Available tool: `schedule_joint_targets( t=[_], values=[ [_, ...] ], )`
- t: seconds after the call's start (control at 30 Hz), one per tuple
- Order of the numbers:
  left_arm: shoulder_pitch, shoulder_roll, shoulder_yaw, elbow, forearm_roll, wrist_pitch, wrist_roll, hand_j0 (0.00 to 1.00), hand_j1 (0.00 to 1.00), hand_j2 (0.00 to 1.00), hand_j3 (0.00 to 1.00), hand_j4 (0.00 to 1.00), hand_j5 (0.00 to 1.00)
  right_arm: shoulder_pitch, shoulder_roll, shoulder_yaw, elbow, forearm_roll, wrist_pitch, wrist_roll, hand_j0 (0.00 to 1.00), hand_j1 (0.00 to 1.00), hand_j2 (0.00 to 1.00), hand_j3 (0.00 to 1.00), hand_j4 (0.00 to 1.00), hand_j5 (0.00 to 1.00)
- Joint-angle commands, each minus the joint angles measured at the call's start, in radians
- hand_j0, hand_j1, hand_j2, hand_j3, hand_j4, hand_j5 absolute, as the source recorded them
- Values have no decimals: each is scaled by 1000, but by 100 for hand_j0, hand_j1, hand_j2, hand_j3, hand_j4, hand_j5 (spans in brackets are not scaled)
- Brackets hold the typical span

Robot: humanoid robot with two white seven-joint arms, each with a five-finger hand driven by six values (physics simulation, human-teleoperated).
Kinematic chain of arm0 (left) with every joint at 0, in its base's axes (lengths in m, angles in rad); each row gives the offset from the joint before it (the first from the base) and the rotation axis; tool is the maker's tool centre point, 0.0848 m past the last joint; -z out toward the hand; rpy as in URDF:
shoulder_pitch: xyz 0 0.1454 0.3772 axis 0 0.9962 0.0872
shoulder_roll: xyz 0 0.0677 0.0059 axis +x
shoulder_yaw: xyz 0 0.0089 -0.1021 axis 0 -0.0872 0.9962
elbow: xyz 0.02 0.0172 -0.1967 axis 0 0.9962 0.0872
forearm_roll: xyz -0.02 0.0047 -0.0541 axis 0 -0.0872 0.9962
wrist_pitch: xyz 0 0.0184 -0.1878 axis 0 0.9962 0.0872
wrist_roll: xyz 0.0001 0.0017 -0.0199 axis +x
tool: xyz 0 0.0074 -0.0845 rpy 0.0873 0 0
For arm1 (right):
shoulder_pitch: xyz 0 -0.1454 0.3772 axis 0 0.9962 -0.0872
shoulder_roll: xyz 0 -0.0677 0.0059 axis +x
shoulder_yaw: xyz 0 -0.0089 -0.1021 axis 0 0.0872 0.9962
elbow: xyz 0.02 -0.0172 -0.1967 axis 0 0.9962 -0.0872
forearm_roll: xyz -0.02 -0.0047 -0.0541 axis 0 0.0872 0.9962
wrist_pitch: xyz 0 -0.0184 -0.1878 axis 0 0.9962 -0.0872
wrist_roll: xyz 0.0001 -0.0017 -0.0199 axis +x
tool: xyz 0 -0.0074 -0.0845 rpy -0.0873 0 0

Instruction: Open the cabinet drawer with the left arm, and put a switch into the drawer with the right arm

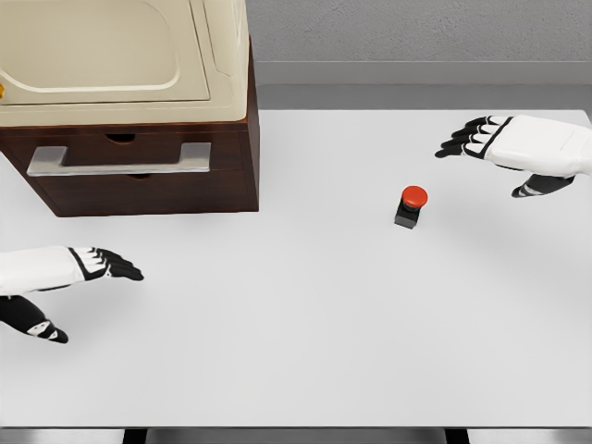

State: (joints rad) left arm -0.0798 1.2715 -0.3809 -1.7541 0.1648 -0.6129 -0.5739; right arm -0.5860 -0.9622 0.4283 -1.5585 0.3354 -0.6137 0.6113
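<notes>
A dark wooden cabinet [148, 176] with a cream top stands at the back left of the white table [314, 324]. Its drawer is closed, with a silver bar handle [118, 159] across the front. My left hand [97, 265] hovers low at the left edge, in front of and below the cabinet, fingers stretched out and holding nothing. A switch [411, 205] with a red button on a black base sits right of the middle. My right hand [481, 137] hangs at the upper right, beyond and to the right of the switch, fingers extended and empty.
A cream washbasin-like top [102, 46] covers the cabinet. A grey wall [416, 37] runs behind the table. The table's front edge lies near the bottom of the view.
</notes>
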Motion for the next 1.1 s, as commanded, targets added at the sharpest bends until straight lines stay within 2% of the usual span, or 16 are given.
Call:
schedule_joint_targets(
  t=[0.0,0.07,0.13,0.2,0.23,0.3,0.37,0.43,0.47,0.53,0.6,0.7,0.8,0.93,1.0,1.07],
  values=[
    [-2,0,-1,-7,36,2,-37,100,100,100,100,100,100,0,-1,0,-5,-4,3,0,100,100,100,100,100,100],
    [-8,-1,-1,-7,53,2,-37,100,100,100,100,100,100,-2,-1,0,-6,-6,3,0,100,100,100,100,100,100],
    [-46,-1,-23,-7,122,2,-37,100,100,100,100,100,100,-2,0,-2,-6,-7,3,0,100,100,100,100,100,100],
    [-93,-1,-26,-7,252,2,-37,100,100,100,100,100,100,-8,22,-31,6,-6,3,0,100,100,100,100,100,100],
    [-107,-1,-27,-7,292,8,-37,100,100,100,100,100,100,-5,19,-68,14,-10,3,0,100,100,100,100,100,100],
    [-149,-6,-27,-7,357,88,-37,100,100,100,100,100,100,-5,14,-56,9,-7,3,0,100,100,100,100,100,100],
    [-193,-7,-29,-7,358,150,-37,100,100,100,100,100,100,-11,19,-56,8,-12,3,0,100,100,100,100,100,100],
    [-265,-11,-29,-7,360,303,-37,100,100,100,100,100,100,-23,26,-34,8,-10,3,0,100,100,100,100,100,100],
    [-275,-14,-29,-7,360,309,-37,100,100,100,100,100,100,-34,52,-26,9,-4,3,0,100,100,100,100,100,100],
    [-305,-14,-29,-4,361,350,-37,100,100,100,100,100,100,-81,88,61,15,16,3,0,100,100,100,100,100,100],
    [-316,-17,-29,-1,355,377,-37,100,100,100,100,100,100,-100,128,95,29,59,3,0,100,100,100,100,100,100],
    [-318,-32,-35,39,354,378,-37,100,100,100,100,100,100,-101,129,112,29,60,3,0,100,100,100,100,100,100],
    [-319,-37,-36,39,352,423,-37,100,100,100,100,100,100,-101,132,135,29,60,3,0,100,100,100,100,100,100],
    [-331,-89,-38,38,231,424,-37,100,100,100,100,100,100,-101,143,171,43,70,3,0,100,100,100,100,100,100],
    [-331,-119,-50,33,228,424,-37,100,100,100,100,100,100,-103,143,185,48,85,3,0,100,100,100,100,100,100],
    [-333,-129,-61,33,225,424,-37,100,100,100,100,100,100,-118,146,187,92,85,3,0,100,100,100,100,100,100]
  ],
)
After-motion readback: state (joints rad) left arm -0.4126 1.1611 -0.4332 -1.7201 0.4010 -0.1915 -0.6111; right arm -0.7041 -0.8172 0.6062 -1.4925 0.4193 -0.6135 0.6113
